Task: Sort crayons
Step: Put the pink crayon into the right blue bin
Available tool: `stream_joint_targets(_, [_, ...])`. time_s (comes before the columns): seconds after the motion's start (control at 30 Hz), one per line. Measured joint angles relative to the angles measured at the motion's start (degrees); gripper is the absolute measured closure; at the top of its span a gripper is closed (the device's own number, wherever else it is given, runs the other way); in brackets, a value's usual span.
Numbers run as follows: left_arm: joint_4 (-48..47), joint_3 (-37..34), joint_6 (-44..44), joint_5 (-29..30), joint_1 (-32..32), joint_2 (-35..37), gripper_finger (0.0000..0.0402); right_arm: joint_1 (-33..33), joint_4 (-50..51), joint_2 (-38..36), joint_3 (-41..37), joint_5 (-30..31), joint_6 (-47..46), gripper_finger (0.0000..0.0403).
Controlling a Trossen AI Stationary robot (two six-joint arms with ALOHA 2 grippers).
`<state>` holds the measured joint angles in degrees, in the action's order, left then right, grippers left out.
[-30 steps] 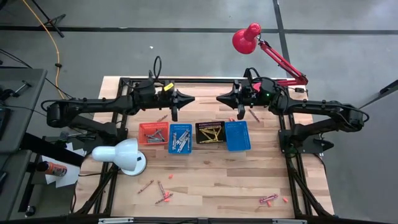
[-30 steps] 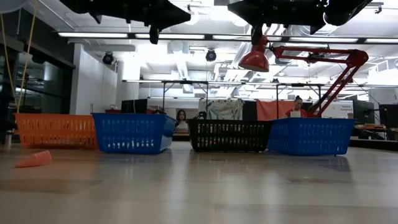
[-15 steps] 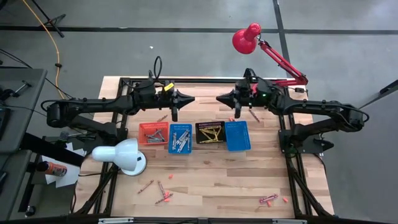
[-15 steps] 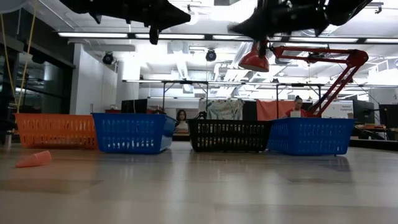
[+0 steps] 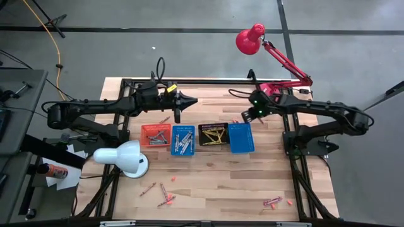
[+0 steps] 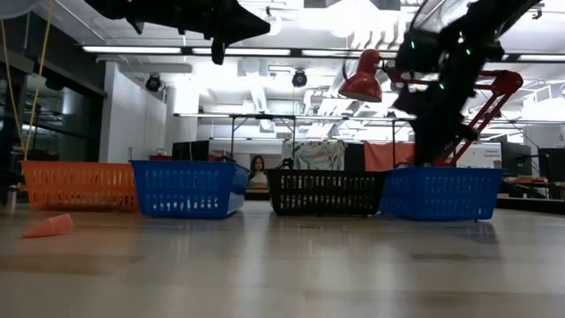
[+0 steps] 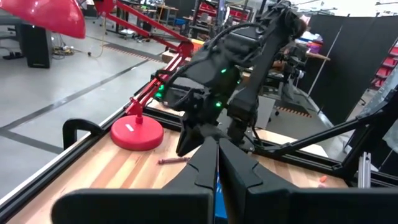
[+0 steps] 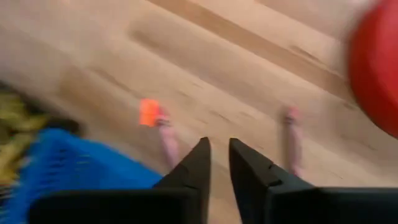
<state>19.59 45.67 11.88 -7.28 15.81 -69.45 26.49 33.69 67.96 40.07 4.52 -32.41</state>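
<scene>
Pointing down at the slatted wooden desk [image 5: 221, 176], the right end effector [image 8: 219, 163] hangs just behind the far blue mesh basket [image 5: 241, 137], its two dark wedge fingers slightly parted around nothing, pink crayons [image 8: 168, 143] lying beneath. Four rectangular mesh baskets sit in a row: orange [image 5: 155, 135], blue [image 5: 184, 140], black [image 5: 213, 133], blue. Thin crayon sticks fill three; more lie scattered near the front edge [image 5: 165, 194]. The left end effector [image 5: 177, 116] hovers clenched behind the orange and blue baskets.
</scene>
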Motion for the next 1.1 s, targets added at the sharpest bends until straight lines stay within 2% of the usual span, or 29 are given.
stream_joint_targets(0.2, [-1.2,0.0,0.0,0.2,0.0,0.0,0.0399,7.1,1.8,0.0,-4.4,-0.2,-0.6,0.0280])
stream_joint_targets(0.3, [-1.4,0.0,0.1,0.3,0.0,0.0,0.0398,9.4,1.2,0.0,-5.1,-0.7,0.5,0.0255])
stream_joint_targets(0.5, [-1.6,0.0,0.1,0.6,0.0,0.0,0.0398,12.3,1.8,2.7,-5.3,-4.5,4.2,0.0245])
stream_joint_targets(0.77, [-1.7,0.0,0.1,2.5,0.0,0.0,0.0398,13.0,-0.2,14.1,-5.0,-3.8,7.0,0.0245])
stream_joint_targets(0.93, [-1.7,0.0,0.1,2.5,0.0,0.0,0.0398,13.0,0.9,17.8,-4.4,-2.8,9.7,0.0271])
stream_joint_targets(1.0, [-1.7,0.0,0.1,2.5,0.0,0.0,0.0398,13.0,1.6,17.9,-4.4,-2.4,11.3,0.0303])
stream_joint_targets(1.1, [-1.8,0.0,0.1,2.5,0.0,0.0,0.0398,13.0,3.1,17.4,-4.4,-1.2,12.5,0.0374])
